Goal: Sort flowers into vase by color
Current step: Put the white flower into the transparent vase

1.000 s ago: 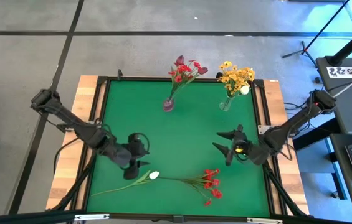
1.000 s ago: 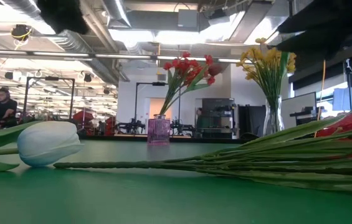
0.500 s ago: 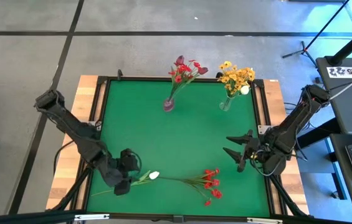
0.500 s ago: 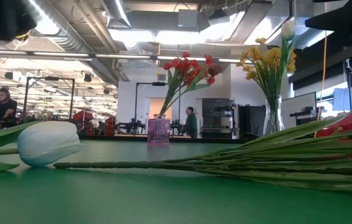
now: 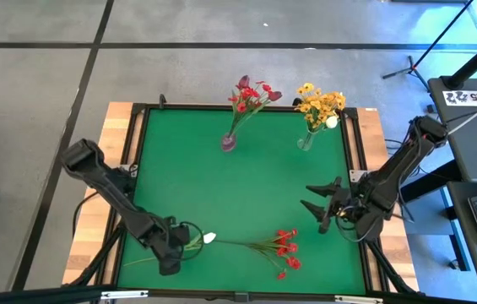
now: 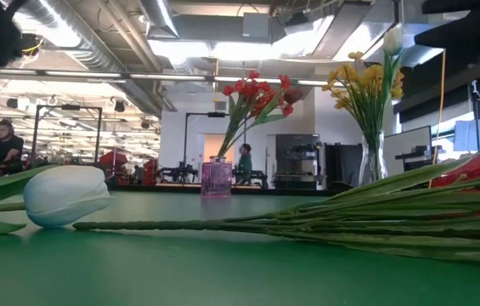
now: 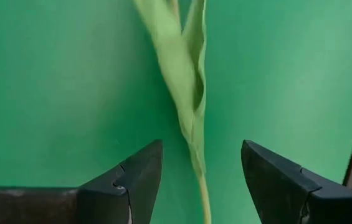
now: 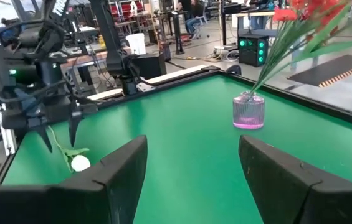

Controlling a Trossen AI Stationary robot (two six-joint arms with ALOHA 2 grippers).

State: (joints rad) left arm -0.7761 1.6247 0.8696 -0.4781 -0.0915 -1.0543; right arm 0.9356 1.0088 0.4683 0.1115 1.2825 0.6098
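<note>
Sorting mostly done, by the look of it. Pink vase at the far edge of the green surface carries red sprays and dark tulips. The clear vase beside it, toward the right arm's side, holds the yellow-orange sprays plus one white bloom.

Two flowers left, both lying flat near the front edge, well apart from the pink vase: a white tulip and a red spray, stems running opposite ways.

Left pincer is down over the white tulip's stem, jaws spread, leaf and stem running between the fingers in the wrist view. Nothing gripped yet. Likely step in hand: pick up the tulip.

Right pincer hangs released and empty, between the clear vase and the red spray.

Remaining, as I judge it: white tulip to the clear vase, red spray to the pink one.
</note>
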